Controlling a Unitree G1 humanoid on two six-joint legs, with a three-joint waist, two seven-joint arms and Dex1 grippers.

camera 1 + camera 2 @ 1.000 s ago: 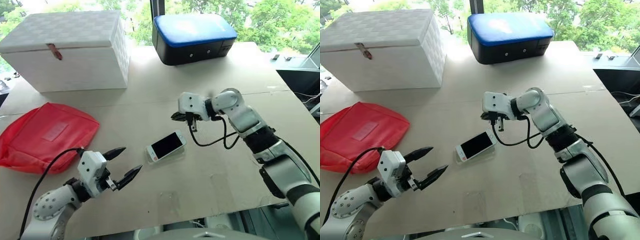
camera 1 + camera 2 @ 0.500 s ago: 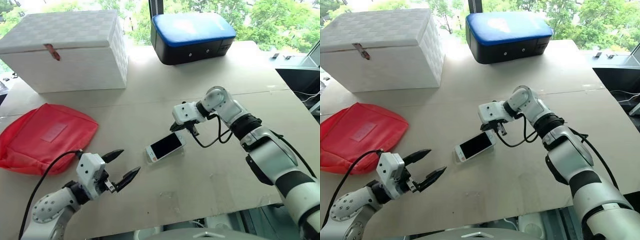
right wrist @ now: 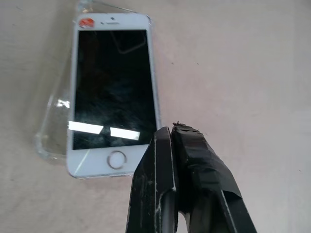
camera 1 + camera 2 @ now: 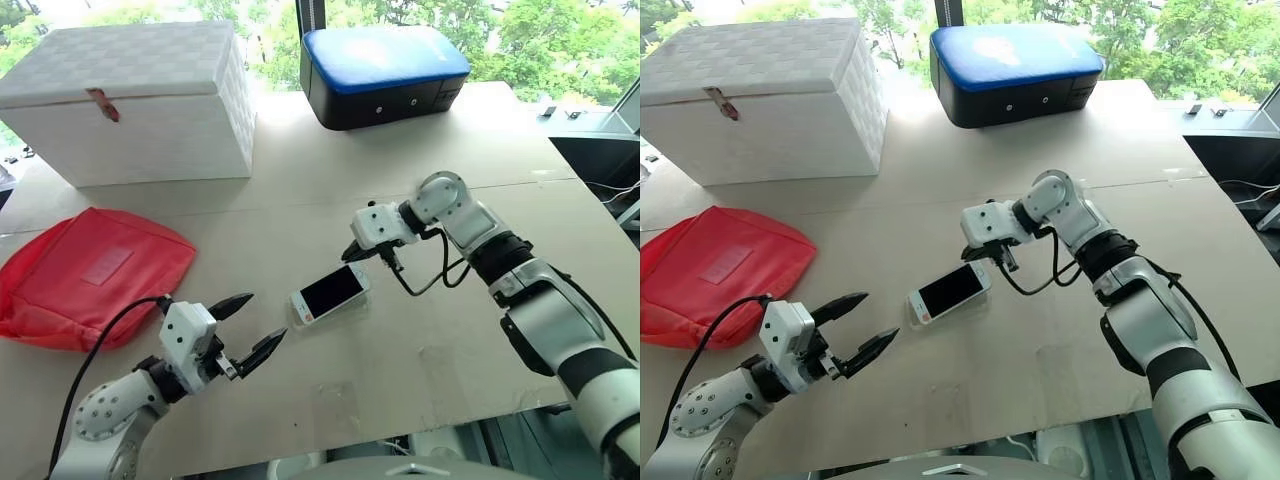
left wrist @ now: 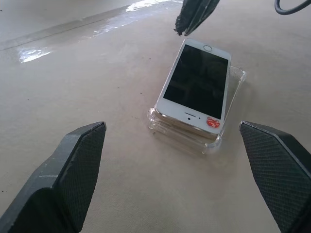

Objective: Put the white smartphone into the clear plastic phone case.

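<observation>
Seating step, part done. Phone (image 5: 197, 86) lies face up on the case (image 5: 232, 104), on the table (image 4: 420, 350) near its middle, between the two grippers. It sits askew: in the left wrist view the clear shell shows past one long edge and at the corners of the earpiece end, so the phone appears to rest on the rim rather than down inside it; how deep it sits cannot be told.

Right gripper (image 4: 354, 249) has its jaws pressed together, holding nothing, the joined tip poised just beside the home-button end of the phone; the right wrist view shows the tip (image 3: 176, 133) next to that corner. Whether it touches cannot be told. Left gripper (image 4: 252, 328) stands near the front edge of the table, jaws spread wide and empty, aimed toward the earpiece end, apart from it.

Long axis of the phone runs diagonally across the table: the home-button end points away from the robot and to its right, toward the right gripper; the earpiece end, marked by a small red sticker (image 5: 212, 122), points toward the robot's left. The case lies along nearly the same line, slightly turned.

Next move, as judged: square the phone to the shell, then press it down with the closed tip, while the case is kept from sliding.
</observation>
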